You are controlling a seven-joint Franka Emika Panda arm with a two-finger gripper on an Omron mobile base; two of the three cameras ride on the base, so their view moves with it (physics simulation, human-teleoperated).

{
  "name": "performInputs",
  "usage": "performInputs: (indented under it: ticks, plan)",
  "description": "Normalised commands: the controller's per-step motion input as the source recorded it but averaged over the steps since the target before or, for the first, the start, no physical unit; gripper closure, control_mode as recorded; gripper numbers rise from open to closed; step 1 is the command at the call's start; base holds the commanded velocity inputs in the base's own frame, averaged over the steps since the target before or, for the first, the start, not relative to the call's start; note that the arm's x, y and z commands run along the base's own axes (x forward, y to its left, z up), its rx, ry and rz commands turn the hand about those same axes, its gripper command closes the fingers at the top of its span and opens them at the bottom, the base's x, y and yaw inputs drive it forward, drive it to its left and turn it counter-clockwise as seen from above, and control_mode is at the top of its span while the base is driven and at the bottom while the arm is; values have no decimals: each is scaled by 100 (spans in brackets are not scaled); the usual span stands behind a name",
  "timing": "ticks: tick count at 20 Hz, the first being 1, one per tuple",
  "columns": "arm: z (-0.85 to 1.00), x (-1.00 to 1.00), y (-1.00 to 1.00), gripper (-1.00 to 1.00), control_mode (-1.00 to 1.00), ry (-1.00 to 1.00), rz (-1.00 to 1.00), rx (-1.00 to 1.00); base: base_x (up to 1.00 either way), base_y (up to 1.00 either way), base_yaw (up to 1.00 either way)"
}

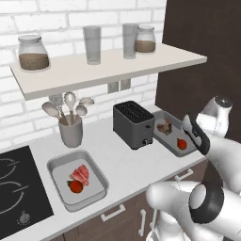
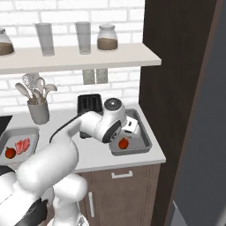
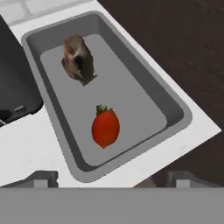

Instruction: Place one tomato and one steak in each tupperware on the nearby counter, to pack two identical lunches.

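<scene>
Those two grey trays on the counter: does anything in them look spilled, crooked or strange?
Nothing stands out. The left tray holds a pink steak and a tomato. The right tray beside the toaster holds a browner steak and a tomato. All lie inside the rims, and the steaks merely differ in colour.

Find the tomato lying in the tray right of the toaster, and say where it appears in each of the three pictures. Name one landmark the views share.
Left base view: tomato at centre right, in the near end of the tray, beside the white arm.
Right base view: tomato just right of centre, below the arm's wrist.
Hand view: tomato at centre, steak beyond it.
Shared landmark: the dark toaster, left of the tray.
</scene>
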Motion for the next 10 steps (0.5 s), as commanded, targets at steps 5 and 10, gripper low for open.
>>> performInputs:
  ticks: [5,10]
  plan:
    - [31,-61,12,-100,-100,-36,3,-3,0,0,0]
    - [31,-45,16,-100,-100,-27,1,-3,0,0,0]
